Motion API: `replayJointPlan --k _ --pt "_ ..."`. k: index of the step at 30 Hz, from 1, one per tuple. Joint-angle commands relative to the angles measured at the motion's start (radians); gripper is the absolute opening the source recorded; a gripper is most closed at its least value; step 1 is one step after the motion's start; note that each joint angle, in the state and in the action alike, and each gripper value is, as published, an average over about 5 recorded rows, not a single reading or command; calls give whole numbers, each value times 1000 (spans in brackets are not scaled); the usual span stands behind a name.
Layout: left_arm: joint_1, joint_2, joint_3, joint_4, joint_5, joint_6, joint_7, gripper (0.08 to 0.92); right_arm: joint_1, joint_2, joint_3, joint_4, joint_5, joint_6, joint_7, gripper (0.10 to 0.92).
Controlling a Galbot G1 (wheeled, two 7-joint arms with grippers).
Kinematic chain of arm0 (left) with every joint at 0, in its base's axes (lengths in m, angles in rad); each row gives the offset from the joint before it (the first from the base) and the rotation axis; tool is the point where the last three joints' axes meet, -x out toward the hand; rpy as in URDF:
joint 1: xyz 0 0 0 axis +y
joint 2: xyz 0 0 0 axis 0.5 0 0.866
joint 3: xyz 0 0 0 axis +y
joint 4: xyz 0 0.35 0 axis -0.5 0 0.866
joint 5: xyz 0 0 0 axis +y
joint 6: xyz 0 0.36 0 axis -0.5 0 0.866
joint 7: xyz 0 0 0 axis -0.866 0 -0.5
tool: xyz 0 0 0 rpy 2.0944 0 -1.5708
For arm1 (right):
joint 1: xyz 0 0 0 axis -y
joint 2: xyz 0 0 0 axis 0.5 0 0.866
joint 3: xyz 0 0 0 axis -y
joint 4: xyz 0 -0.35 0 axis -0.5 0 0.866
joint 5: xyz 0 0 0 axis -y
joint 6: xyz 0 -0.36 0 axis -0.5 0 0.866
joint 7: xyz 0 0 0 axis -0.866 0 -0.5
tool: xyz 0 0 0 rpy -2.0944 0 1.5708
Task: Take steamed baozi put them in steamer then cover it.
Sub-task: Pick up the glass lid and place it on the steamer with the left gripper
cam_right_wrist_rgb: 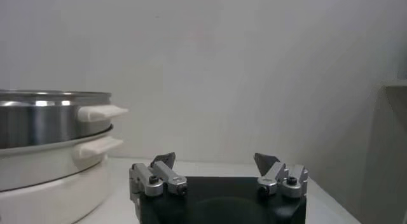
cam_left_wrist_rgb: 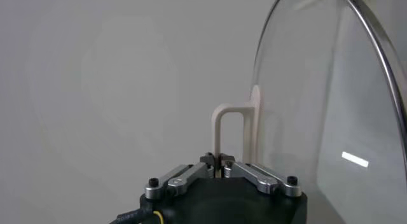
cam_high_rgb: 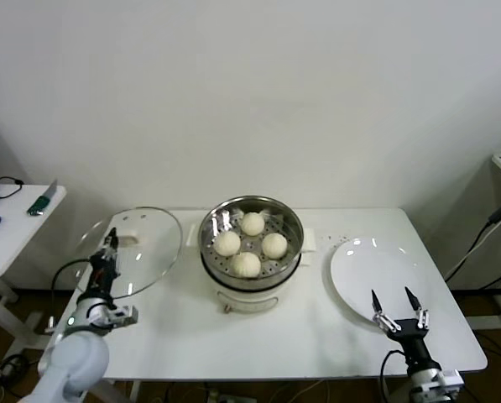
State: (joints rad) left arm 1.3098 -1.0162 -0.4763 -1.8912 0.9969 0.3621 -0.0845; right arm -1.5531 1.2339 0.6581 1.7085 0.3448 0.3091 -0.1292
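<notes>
The left arm rises from beyond the desk's front-left corner, its forearm pointing up and away from the robot; the left pincer is closed on the cream-white handle of the cover, the fingers pressed together on the handle's lower bar; the cover is held lifted and tilted above the desk's left edge, its glass dome standing nearly on edge in the left wrist view, apart from the steamer.

The right arm stands at the front-right corner, wrist upright; the right pincer is spread wide and grips nothing, its two pointed tips aimed up over the near rim of the white plate, which lies by the right edge.

The steamer sits at the middle of the desk, towards the back edge, on its cream-white pot base; four steamed baozi lie inside on the perforated floor, set in a diamond, uncovered.

Both arms are cut off by the lower border of the head view; the left shoulder shows only as a pale blur; the cover's far rim runs out of the left wrist view; through the right wrist camera only the steamer's side and handles show, so the buns are hidden there.
</notes>
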Motion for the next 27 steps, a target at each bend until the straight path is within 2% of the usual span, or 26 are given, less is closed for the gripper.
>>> replayJointPlan --k 1,5,11,21,27 --pt "-63 72 120 -223 -70 255 159 135 -7 -4 1 -1 -9 -8 -5 823" --pt "-130 40 221 -217 -35 320 180 135 -10 -2 -1 -1 -8 1 -10 823" --pt "-222 -46 341 -190 113 391 221 135 -14 -1 -12 -3 -9 20 -24 823" --pt "-284 -260 473 -134 385 423 323 135 -10 -11 -19 -13 0 32 -30 823" --pt "-297 -388 542 -54 470 421 339 135 -8 -25 -22 -28 13 40 -39 823"
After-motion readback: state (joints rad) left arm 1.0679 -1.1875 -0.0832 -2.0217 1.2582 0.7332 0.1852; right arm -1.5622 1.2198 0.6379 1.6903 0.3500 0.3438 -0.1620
